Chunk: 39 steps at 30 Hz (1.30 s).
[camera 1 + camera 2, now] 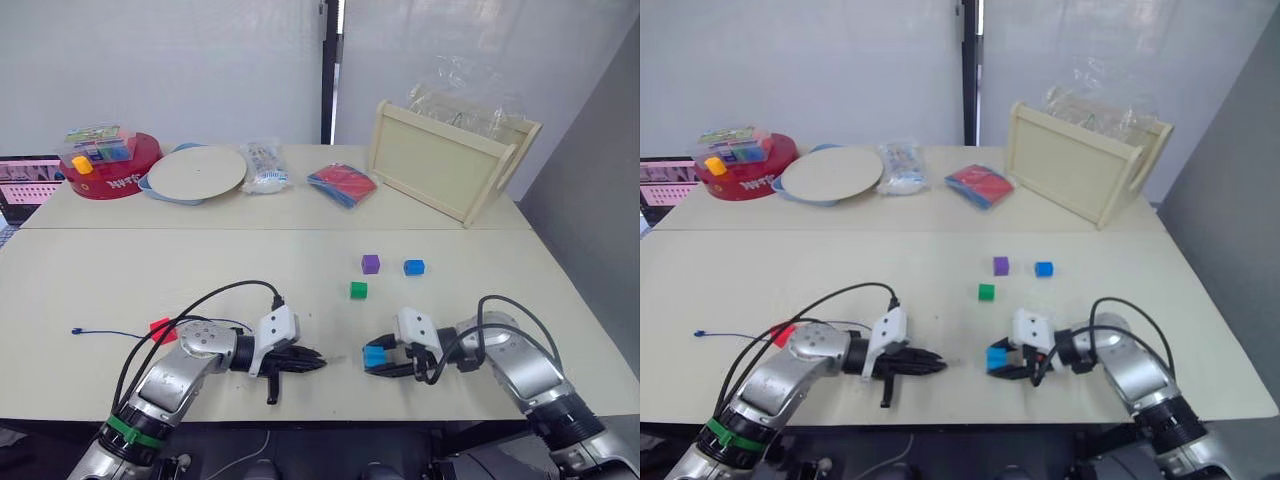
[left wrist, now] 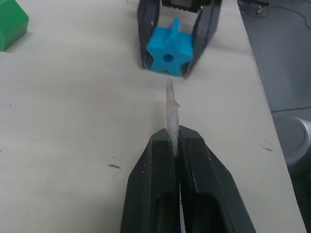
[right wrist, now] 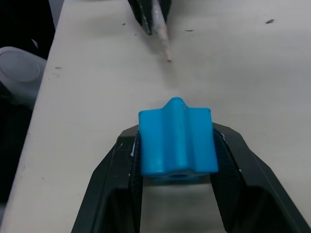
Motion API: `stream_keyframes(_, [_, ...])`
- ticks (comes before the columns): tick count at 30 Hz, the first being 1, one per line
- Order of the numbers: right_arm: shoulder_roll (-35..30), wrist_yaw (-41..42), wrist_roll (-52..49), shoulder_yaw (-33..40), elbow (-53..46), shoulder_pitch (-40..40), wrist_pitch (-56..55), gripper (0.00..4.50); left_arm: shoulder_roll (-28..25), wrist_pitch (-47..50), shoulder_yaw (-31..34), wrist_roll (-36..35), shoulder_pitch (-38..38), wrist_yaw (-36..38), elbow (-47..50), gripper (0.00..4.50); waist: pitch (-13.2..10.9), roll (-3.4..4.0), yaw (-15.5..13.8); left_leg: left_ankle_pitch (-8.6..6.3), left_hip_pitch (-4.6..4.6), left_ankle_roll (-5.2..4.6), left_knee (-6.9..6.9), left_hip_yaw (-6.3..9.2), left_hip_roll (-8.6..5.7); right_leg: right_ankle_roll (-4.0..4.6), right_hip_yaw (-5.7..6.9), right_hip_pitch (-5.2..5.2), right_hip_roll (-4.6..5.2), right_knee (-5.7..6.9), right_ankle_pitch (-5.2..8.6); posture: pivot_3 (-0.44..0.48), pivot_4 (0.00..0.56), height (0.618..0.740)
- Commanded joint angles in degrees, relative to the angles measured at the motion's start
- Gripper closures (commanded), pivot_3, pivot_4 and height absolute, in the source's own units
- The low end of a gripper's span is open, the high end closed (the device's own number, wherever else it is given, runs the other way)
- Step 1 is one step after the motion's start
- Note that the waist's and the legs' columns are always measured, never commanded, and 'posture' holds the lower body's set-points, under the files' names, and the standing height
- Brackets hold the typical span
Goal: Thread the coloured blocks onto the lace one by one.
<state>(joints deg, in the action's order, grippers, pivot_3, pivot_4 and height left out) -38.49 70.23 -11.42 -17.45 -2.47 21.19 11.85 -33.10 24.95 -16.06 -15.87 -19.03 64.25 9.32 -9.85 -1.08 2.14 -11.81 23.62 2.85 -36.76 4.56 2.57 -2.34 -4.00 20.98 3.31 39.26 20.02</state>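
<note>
My right gripper (image 1: pixel 380 360) is shut on a blue star-shaped block (image 2: pixel 168 47), held just above the table with its hole facing my left gripper (image 1: pixel 316 363). The left gripper is shut on the lace's pale stiff tip (image 2: pixel 170 109), which points at that hole with a small gap between them. The thin blue lace (image 1: pixel 105 333) trails left across the table past a red block (image 1: pixel 160 328). A purple block (image 1: pixel 370 263), a blue block (image 1: pixel 414 267) and a green block (image 1: pixel 358 290) lie loose beyond the grippers.
On the far table stand a round red tub (image 1: pixel 110 170), a pale plate (image 1: pixel 196 172), a clear packet (image 1: pixel 265 166), a red-and-blue packet (image 1: pixel 342 184) and a wooden tray (image 1: pixel 447 160). The table's front edge is close below both grippers.
</note>
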Motion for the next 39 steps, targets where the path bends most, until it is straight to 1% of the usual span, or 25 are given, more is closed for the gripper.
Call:
stream_keyframes(1, [1.35, -2.32, 0.34, -0.79, -5.12, -0.47, 3.26, 3.13, 0.21, -0.11, -0.59, -0.15, -1.3, 0.15, 1.8, 4.5, 0.0, 0.0, 0.05, 0.0, 0.0, 0.0, 0.0, 0.0, 0.0, 0.0, 0.0, 0.0, 0.0, 0.0, 0.0, 0.0, 0.15, 0.74])
stream_keyframes(9, [2.3, -4.17, 1.61, -1.22, -4.54, 0.3, 4.9, 3.13, -0.37, -0.72, -1.8, 0.24, -2.01, 1.25, 0.77, 4.5, 0.0, 0.0, 0.06, 0.0, -0.02, 0.0, 0.0, 0.01, 0.0, 0.0, 0.0, 0.0, -0.01, 0.01, 0.0, 0.0, 0.15, 0.74])
stream_keyframes(23, [1.87, -4.39, 1.87, -1.26, -4.04, 0.61, 5.52, 3.13, -1.09, -1.6, -2.12, 0.94, -2.22, 2.1, -0.54, 4.5, 0.0, 0.0, 0.06, 0.0, -0.03, 0.0, 0.0, 0.01, 0.0, 0.0, 0.0, 0.0, -0.01, 0.02, 0.0, 0.0, 0.15, 0.74])
stream_keyframes(29, [2.39, -4.76, 1.77, -1.75, -5.58, 0.86, 6.84, 3.13, 0.3, -1.45, -2.99, 1.25, -3.04, 1.58, -0.88, 4.5, 0.0, 0.0, 0.04, 0.0, -0.03, 0.0, 0.0, 0.01, 0.0, 0.0, 0.0, 0.0, -0.01, 0.03, 0.0, 0.0, 0.15, 0.74])
stream_keyframes(39, [3.61, -5.45, 2.18, -2.66, -6.4, 1.17, 7.99, 3.13, 4.28, -2.36, -4.94, 2.31, -5.77, 1.58, -3.73, 4.5, 0.0, 0.0, 0.12, 0.0, -0.02, 0.0, -0.01, 0.01, 0.0, 0.0, 0.0, 0.0, -0.02, 0.04, 0.0, 0.0, 0.15, 0.74])
